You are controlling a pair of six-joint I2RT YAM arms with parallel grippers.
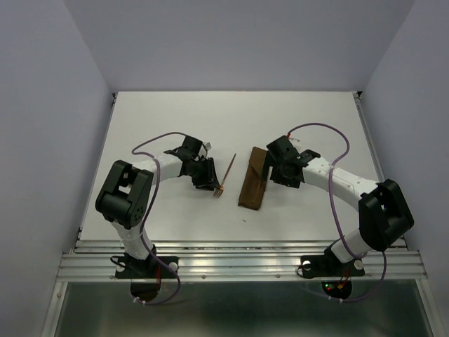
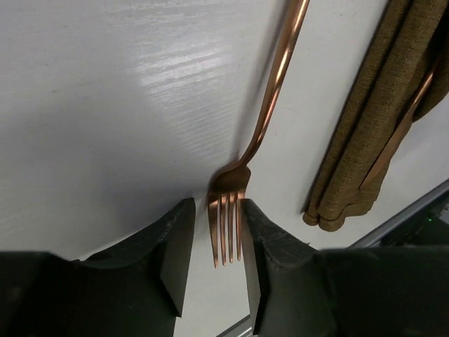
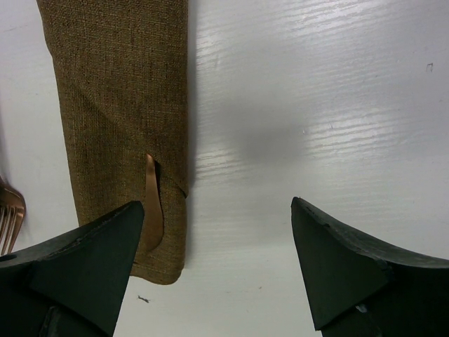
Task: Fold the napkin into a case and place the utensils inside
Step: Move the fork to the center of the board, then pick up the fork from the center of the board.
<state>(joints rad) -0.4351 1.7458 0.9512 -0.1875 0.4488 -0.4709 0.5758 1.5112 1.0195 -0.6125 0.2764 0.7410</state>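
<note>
Robotics lab test cell; bare white table (image 1: 175, 225) boxed by plain pale walls (image 1: 42, 105); aluminium rail (image 1: 238, 263) at near edge; left arm (image 1: 130, 193), right arm (image 1: 351, 186) bolted there; purple cables (image 1: 330, 130) exposed

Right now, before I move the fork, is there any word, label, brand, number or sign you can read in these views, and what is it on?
There are none to read in any view.
The fork, the case, the table, the left gripper and the right gripper show no print.
The small lit dots at the right arm's base are lights, not characters.
</note>
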